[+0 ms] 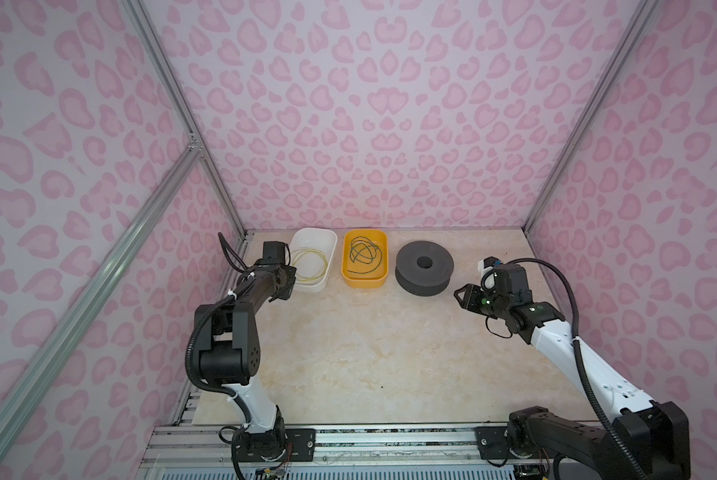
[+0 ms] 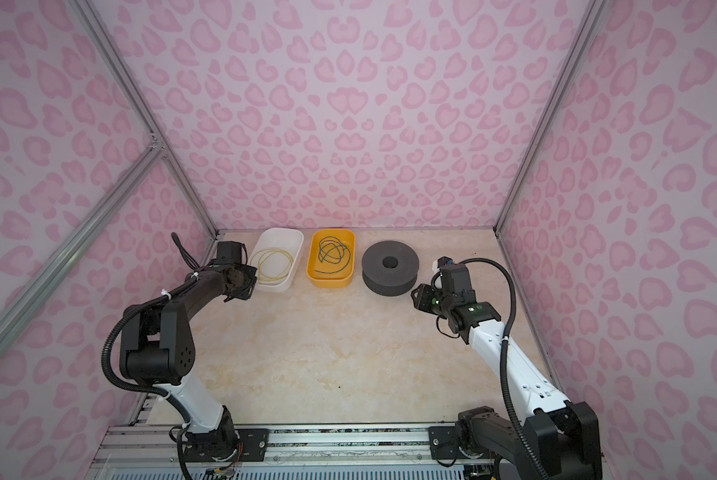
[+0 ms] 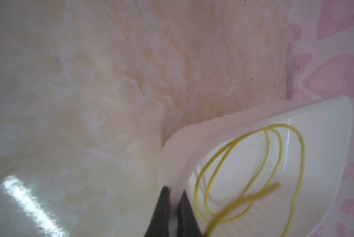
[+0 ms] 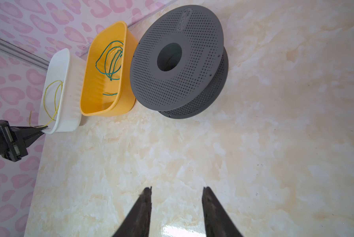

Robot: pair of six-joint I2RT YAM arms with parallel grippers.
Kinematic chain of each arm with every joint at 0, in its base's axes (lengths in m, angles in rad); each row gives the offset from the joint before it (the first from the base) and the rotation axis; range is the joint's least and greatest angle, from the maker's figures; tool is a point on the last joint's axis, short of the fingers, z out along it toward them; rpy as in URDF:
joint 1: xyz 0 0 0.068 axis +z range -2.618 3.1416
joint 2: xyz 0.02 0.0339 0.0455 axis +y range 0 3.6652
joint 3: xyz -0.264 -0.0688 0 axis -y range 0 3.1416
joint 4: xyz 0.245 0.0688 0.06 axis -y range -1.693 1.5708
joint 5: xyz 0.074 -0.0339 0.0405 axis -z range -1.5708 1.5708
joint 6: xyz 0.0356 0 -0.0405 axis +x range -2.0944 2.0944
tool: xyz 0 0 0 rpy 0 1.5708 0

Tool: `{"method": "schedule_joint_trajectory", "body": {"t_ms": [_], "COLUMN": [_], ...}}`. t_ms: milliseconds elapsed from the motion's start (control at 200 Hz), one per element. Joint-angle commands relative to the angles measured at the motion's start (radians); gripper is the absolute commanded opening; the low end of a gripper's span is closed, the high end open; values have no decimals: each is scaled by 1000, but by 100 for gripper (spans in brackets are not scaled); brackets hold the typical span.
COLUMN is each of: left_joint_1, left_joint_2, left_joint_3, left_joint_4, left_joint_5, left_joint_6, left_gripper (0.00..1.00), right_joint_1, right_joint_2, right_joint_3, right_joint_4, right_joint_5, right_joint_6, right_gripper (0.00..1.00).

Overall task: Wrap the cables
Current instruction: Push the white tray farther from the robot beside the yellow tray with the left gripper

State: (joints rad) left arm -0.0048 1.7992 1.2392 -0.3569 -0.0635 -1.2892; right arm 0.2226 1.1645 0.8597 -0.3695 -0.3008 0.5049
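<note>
A yellow cable [image 1: 326, 262] [image 3: 301, 147] lies in loose loops inside the white tub [image 1: 313, 230] at the back left. A dark green cable [image 1: 365, 253] [image 4: 104, 61] curls inside the yellow tub [image 1: 363, 282] beside it. My left gripper [image 1: 293, 282] [image 3: 175, 189] is at the white tub's near corner. Its fingers stand a narrow gap apart, astride the rim. One blurred end of the yellow cable hangs close by, outside the gap. My right gripper [image 1: 458, 296] [image 4: 177, 187] hovers over bare table in front of the spool, open and holding nothing.
A grey perforated spool [image 1: 436, 266] [image 4: 192, 82] lies flat to the right of the yellow tub. Pink patterned walls close in the back and both sides. The marble tabletop [image 1: 369, 353] stretches between the tubs and the arm bases.
</note>
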Motion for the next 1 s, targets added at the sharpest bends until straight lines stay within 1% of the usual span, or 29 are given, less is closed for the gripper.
{"method": "schedule_joint_trajectory", "body": {"t_ms": [0,40,80,270,435,520,550,605,620,700,755,885,915,960,995], "left_joint_1": [-23,-31,-39,-86,-110,-117,-115,-114,-114,-100,-92,-76,-72,-64,-59], "left_joint_2": [23,31,38,36,36,25,18,5,-1,-29,-54,-140,-168,-211,-247], "left_joint_3": [25,23,24,10,10,8,5,4,1,-31,-57,-94,-102,-113,-115], "left_joint_4": [-6,0,2,73,142,142,143,115,110,109,120,106,106,106,93], "left_joint_5": [-34,-30,-26,21,112,119,123,105,97,95,105,108,112,120,117], "left_joint_6": [-57,-67,-76,-52,-30,-26,-19,-5,0,14,32,105,124,155,180], "left_gripper": [20,20,23,26,29,31,33,35,40,51,63,80,84,99,98], "right_joint_1": [-3,-4,-3,-5,-6,-7,-8,-8,-8,-8,-8,-10,-9,-10,-10], "right_joint_2": [-10,-14,-17,-32,-52,-52,-52,-54,-55,-58,-60,-48,-43,-31,-22], "right_joint_3": [-10,-11,-14,-12,-33,-27,-22,-18,-18,-16,-19,-15,-11,0,13], "right_joint_4": [-1,-3,-2,-12,16,12,6,3,0,0,3,25,32,38,37], "right_joint_5": [-8,-8,-8,-13,-1,0,1,6,7,14,22,35,40,44,59], "right_joint_6": [-10,-10,-9,-11,-6,-4,-2,-2,-2,0,4,25,34,36,37], "right_gripper": [43,43,44,45,47,47,47,48,48,51,53,57,60,67,73]}}
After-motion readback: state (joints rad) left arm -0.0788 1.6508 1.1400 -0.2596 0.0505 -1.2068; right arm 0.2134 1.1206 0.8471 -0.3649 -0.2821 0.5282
